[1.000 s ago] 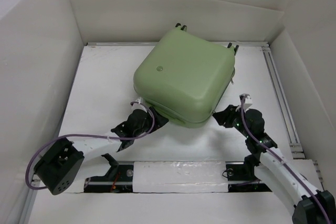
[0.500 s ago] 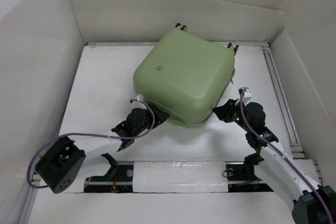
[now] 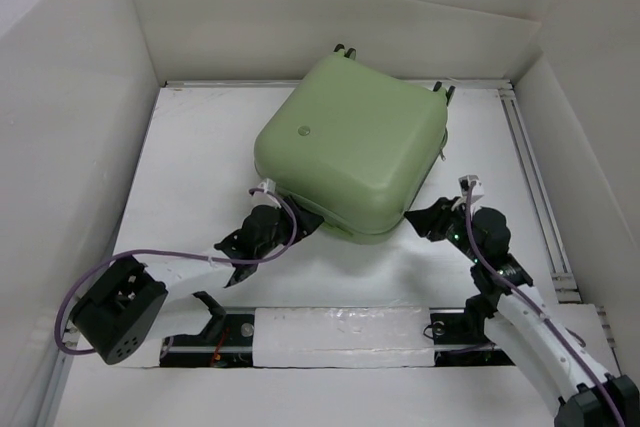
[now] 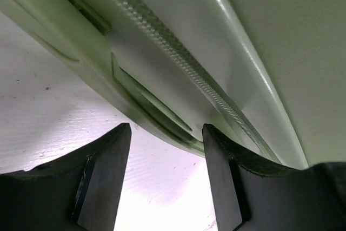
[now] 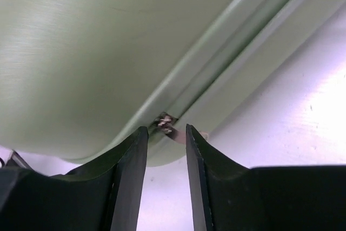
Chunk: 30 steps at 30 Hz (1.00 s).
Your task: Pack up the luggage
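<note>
Pale green, the rounded hard-shell suitcase [image 3: 350, 147] lies closed on the white table [image 3: 190, 177], toward the far side, unmoved over the last second. Seen from above, the right gripper [image 3: 422, 219] stayed close to the near corner; the left gripper [image 3: 303, 223] barely shifted. That suggests the zipper is being worked.

Left wrist: the jaws stand apart, straddling the shell's lower edge below the zipper track [image 4: 178, 74].

Right wrist: the jaws stand apart with a small metal zipper pull [image 5: 165, 121] between the tips, apparently not pinched.
</note>
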### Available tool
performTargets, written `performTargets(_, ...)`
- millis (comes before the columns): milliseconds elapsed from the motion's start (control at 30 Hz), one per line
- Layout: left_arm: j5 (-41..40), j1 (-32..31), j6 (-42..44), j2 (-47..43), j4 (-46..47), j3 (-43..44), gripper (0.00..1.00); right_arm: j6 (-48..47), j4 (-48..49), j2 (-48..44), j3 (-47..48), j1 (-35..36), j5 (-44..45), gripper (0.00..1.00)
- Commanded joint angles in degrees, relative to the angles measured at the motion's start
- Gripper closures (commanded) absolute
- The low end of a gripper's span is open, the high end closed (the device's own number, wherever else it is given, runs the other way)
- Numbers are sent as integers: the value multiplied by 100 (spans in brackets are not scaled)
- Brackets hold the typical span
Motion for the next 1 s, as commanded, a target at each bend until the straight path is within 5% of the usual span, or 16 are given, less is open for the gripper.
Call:
performTargets(0, 78, 14, 107, 48, 378, 269, 49, -22, 225, 568, 256, 26, -110, 60)
performTargets(400, 132, 14, 107, 206, 485, 269, 51, -128, 576, 965, 335, 26, 13, 62)
performTargets(567, 184, 14, 107, 311, 598, 321, 54, -181, 691, 1422, 459, 26, -58, 82)
performTargets(700, 360, 14, 107, 364, 748, 322, 63, -111, 744, 1476, 459, 26, -110, 100)
performTargets(967, 343, -249, 160, 610, 1029, 445, 97, 714, -212, -69, -77, 218, -110, 100)
